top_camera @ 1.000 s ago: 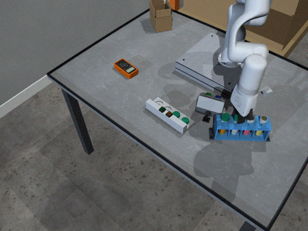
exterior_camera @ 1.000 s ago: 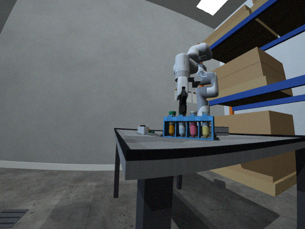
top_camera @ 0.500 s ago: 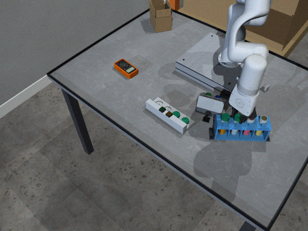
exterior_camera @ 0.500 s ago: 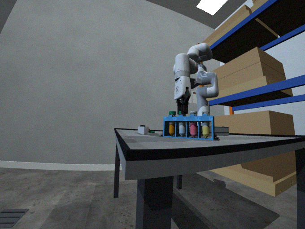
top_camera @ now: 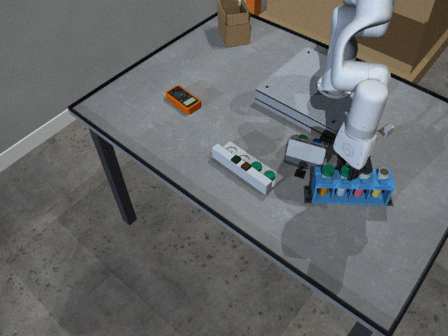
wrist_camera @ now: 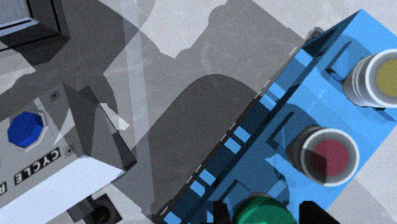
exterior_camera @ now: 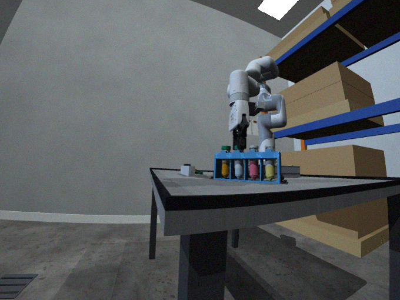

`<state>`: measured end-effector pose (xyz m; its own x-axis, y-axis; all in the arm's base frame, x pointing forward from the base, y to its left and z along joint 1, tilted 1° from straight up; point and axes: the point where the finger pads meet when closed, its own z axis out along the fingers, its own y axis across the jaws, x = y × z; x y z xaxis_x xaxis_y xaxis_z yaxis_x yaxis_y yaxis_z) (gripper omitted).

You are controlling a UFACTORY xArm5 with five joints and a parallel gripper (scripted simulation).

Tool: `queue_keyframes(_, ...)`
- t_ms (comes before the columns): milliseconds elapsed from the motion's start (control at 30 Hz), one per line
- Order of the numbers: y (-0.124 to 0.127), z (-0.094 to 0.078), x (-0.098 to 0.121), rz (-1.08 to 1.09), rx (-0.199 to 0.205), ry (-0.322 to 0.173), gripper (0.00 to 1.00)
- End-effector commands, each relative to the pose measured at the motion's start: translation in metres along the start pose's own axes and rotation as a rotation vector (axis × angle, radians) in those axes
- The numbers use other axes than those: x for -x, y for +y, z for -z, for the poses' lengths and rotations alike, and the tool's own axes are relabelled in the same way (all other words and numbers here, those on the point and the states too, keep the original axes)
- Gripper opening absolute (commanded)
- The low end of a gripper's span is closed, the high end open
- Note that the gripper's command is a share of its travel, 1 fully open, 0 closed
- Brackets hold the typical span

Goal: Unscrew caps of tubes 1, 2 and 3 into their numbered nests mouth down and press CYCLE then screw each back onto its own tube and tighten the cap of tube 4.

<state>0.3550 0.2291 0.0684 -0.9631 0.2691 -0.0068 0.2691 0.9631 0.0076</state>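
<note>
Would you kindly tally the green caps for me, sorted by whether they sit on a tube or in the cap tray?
Green caps on tubes in the blue rack: 2
Green caps in the cap tray: 2
Total: 4

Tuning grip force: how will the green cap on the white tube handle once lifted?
Likely stiff, light: a small cap. Its round sides may slip between the gripper fingers. On edge it could roll; mouth down it should sit still, like those in the cap tray.
</note>
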Motion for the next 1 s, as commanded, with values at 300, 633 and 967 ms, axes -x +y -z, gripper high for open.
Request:
queue_keyframes(300,0.0010,0.0012,0.0008,-0.617,0.009,0.010,0.46)
queue_keyframes(633,0.0010,0.0012,0.0008,-0.934,0.007,0.011,0.46)
queue_keyframes(967,0.0010,0.0012,0.0009,-1.390,0.005,0.013,0.46)
